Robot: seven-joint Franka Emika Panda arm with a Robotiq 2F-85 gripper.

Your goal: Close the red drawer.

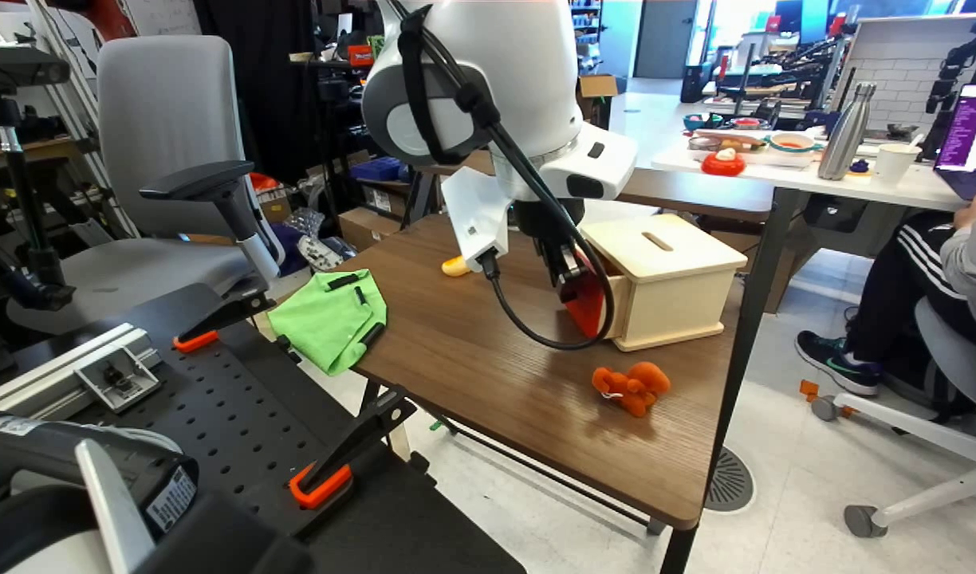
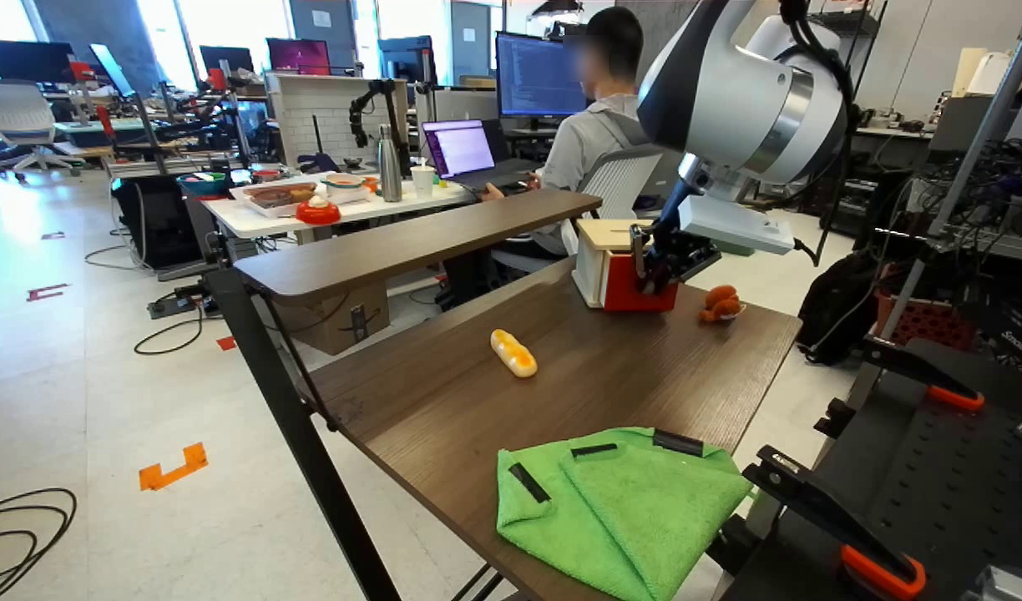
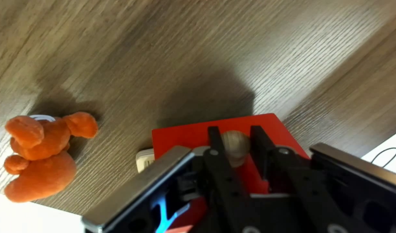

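Note:
The red drawer (image 1: pixel 585 307) stands partly out of the pale wooden box cabinet (image 1: pixel 683 295). A strip of its beige side (image 1: pixel 619 303) shows between the red front and the cabinet in an exterior view. Its square red front also shows in an exterior view (image 2: pixel 621 288) and, from above, in the wrist view (image 3: pixel 185 131). A round wooden knob (image 3: pixel 236 144) is on the front. My gripper (image 3: pixel 235 129) has one finger on each side of the knob, and both appear to touch it. In both exterior views the gripper (image 1: pixel 566 279) (image 2: pixel 651 269) is at the red front and hides the knob.
The cabinet stands on a brown table (image 1: pixel 488 351). A lumpy orange-red toy (image 1: pixel 635 387) (image 3: pixel 39 158) lies near the drawer. A yellow oblong piece (image 2: pixel 513 352) lies farther off. A green cloth (image 2: pixel 619 509) hangs over the table's edge beside a black perforated cart (image 1: pixel 241 422).

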